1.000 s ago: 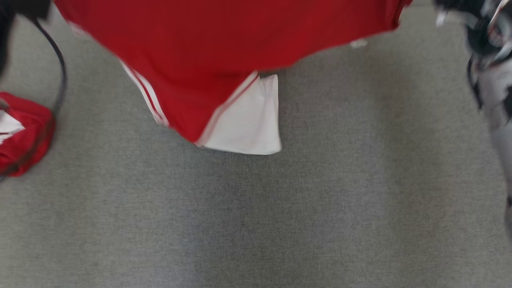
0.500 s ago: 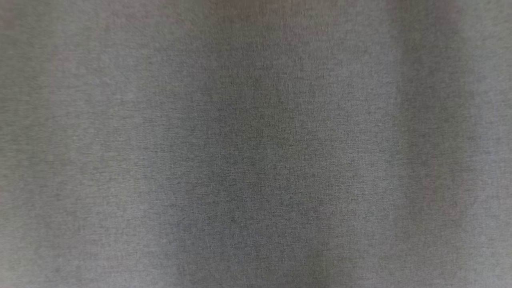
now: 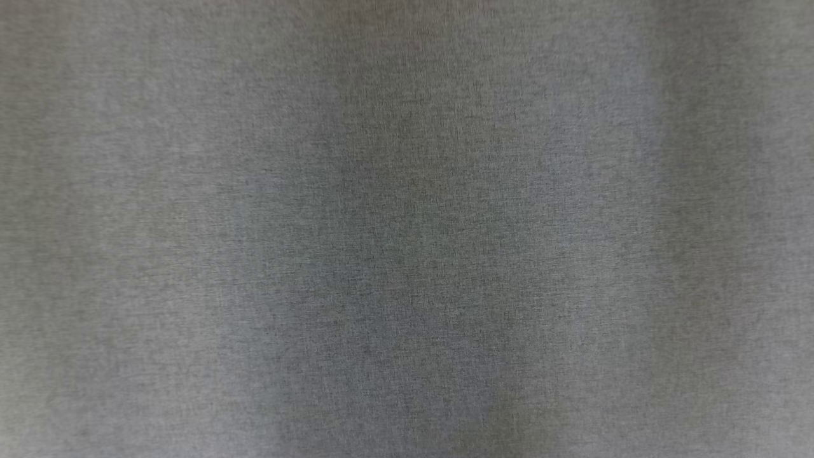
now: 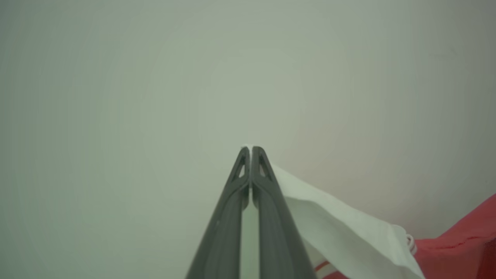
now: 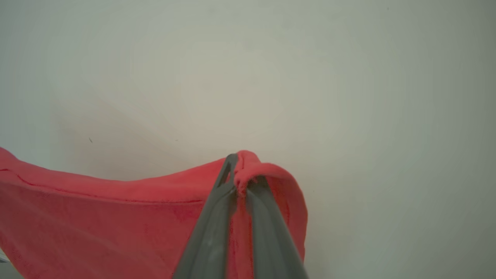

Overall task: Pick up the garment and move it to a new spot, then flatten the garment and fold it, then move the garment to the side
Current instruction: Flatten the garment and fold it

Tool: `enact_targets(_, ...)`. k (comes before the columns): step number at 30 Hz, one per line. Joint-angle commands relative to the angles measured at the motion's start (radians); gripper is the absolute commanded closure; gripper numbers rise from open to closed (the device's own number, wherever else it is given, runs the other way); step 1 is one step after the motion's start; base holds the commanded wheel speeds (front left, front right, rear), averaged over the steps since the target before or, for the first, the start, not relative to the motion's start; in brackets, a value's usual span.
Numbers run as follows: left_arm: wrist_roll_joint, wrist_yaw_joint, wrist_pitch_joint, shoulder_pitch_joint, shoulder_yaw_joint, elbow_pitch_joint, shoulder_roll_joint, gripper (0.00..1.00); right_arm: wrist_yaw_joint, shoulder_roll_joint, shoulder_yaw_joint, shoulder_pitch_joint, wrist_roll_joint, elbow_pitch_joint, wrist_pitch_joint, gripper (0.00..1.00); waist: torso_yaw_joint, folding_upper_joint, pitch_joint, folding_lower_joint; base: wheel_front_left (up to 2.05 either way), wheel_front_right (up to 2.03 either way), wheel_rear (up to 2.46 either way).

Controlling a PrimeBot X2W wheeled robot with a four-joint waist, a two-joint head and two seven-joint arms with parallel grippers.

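L gripper (image 4: 250,152): clenched on white edge of garment (image 4: 341,228), cloth trailing to its right. R gripper (image 5: 242,169): clenched on red hem, cloth bunched over fingertips, rest spreading left. Garment spans btwn both grippers. Head view: grey fabric surface (image 3: 407,229), soft shadows.

Head looks down close, wrists share garment (image 5: 116,217)

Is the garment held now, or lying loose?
Held: left gripper is shut on a white corner of the garment, right gripper on its red edge.
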Motion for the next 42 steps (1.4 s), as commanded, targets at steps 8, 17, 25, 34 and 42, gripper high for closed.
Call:
enact_targets(8,-0.073,0.014,-0.062,0.308,0.015,-0.083,-0.001,1.0,-0.002,-0.091,0.127,0.319,0.149,-0.129,-0.052,1.0,0.017,-0.0002,-0.182,0.0,0.0,0.0,0.0)
enact_targets(17,-0.081,0.202,-0.063,0.923,0.191,-0.546,0.053,1.0,-0.002,-0.235,0.149,0.806,0.291,-0.336,-0.107,1.0,0.032,-0.0002,-0.317,0.0,0.0,0.0,0.0)
enact_targets(25,-0.076,0.348,-0.063,1.516,0.312,-0.895,0.005,1.0,-0.002,-0.247,0.084,1.176,0.322,-0.446,-0.141,1.0,0.026,-0.0002,-0.368,0.0,0.0,0.0,0.0)
enact_targets(34,-0.025,0.324,-0.063,1.894,0.335,-0.908,-0.14,1.0,-0.002,-0.206,-0.011,1.445,0.251,-0.473,-0.134,1.0,0.043,-0.0002,-0.436,0.0,0.0,0.0,0.0)
enact_targets(42,-0.02,0.272,-0.064,2.099,0.381,-0.849,-0.247,1.0,-0.002,-0.178,-0.12,1.666,0.201,-0.493,-0.099,1.0,0.069,-0.0002,-0.519,0.0,0.0,0.0,0.0)
